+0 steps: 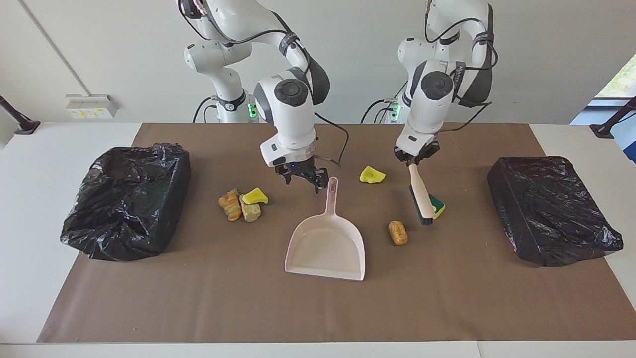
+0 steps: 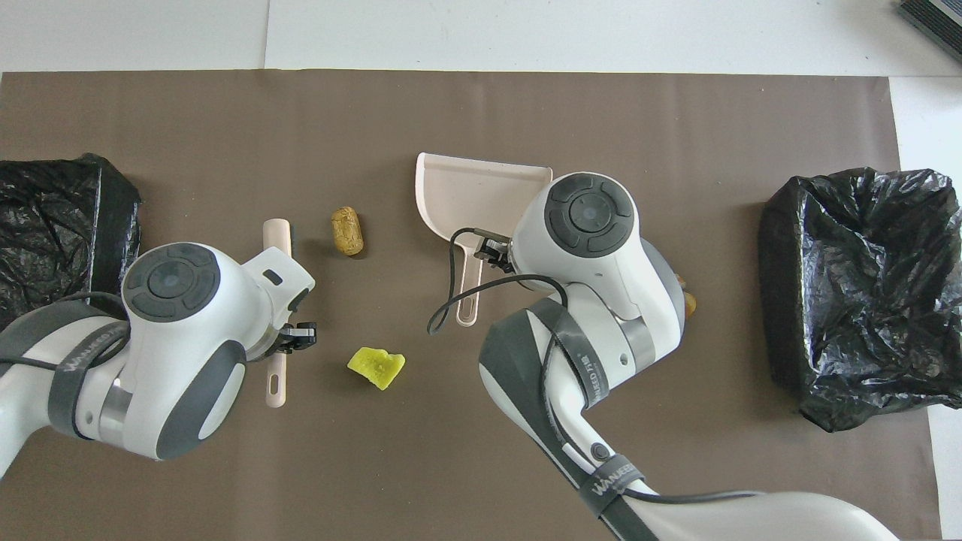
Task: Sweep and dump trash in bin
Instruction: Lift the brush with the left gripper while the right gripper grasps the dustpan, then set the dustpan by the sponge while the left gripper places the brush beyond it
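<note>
The pink dustpan (image 1: 325, 248) lies flat mid-mat, its handle (image 1: 332, 189) pointing at the robots. My right gripper (image 1: 304, 178) hovers open just beside that handle, on the right arm's side. My left gripper (image 1: 413, 160) is shut on a beige brush (image 1: 420, 194), which slants down with its black bristles beside a yellow-green sponge scrap (image 1: 439, 206). The other trash is a brown lump (image 1: 397, 232), a yellow scrap (image 1: 371, 175) and a cluster of three scraps (image 1: 243, 204). In the overhead view I see the dustpan (image 2: 466, 188), brush (image 2: 276, 234), lump (image 2: 347, 230) and yellow scrap (image 2: 376, 367).
Two bins lined with black bags stand on the brown mat, one at the right arm's end (image 1: 126, 199) and one at the left arm's end (image 1: 551, 209). In the overhead view the arms hide the sponge scrap and most of the cluster.
</note>
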Controlling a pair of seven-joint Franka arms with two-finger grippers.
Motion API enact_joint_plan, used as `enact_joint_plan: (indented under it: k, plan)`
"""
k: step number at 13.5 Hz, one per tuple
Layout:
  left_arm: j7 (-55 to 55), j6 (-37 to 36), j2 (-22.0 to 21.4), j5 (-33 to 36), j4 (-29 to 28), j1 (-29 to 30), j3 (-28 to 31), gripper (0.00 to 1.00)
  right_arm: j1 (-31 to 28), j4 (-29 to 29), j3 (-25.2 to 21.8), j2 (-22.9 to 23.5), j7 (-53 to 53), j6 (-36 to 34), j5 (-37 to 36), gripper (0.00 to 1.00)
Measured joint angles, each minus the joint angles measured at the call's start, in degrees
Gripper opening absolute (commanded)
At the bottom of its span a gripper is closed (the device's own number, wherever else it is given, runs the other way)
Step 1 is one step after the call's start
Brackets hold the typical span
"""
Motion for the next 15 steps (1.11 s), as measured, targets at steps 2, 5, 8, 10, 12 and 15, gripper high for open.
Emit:
enact_joint_plan:
  k: [2,5,8,10,12,15]
  plan:
    - [4.4,0.92,0.76,0.05,0.12,4.69,0.0,0.0,2.11,-0.01,0.0,2.33,0.0,3.57,-0.16,1.0]
    - [10.05,1.53,1.46,0.12,0.72,10.74,0.0,0.0,4.04,-0.02,-0.02,5.11,-1.99,5.93,-1.25,1.0]
    - [12.81,1.54,2.18,0.98,1.51,15.22,0.01,0.0,4.52,-0.02,-0.03,6.12,-4.12,6.09,-2.17,0.91]
    - [13.14,1.45,2.37,1.07,1.38,16.19,-0.01,0.0,4.52,-0.02,-0.05,6.13,-5.05,6.09,-2.5,0.01]
    - [13.14,1.35,2.47,1.08,1.05,16.22,-0.31,0.0,4.52,0.01,-0.09,6.12,-5.94,6.09,-2.93,0.0]
    - [13.14,1.5,2.97,1.08,0.9,15.61,-1.14,0.0,4.3,0.14,-0.19,6.12,-9.44,6.09,-3.05,0.0]
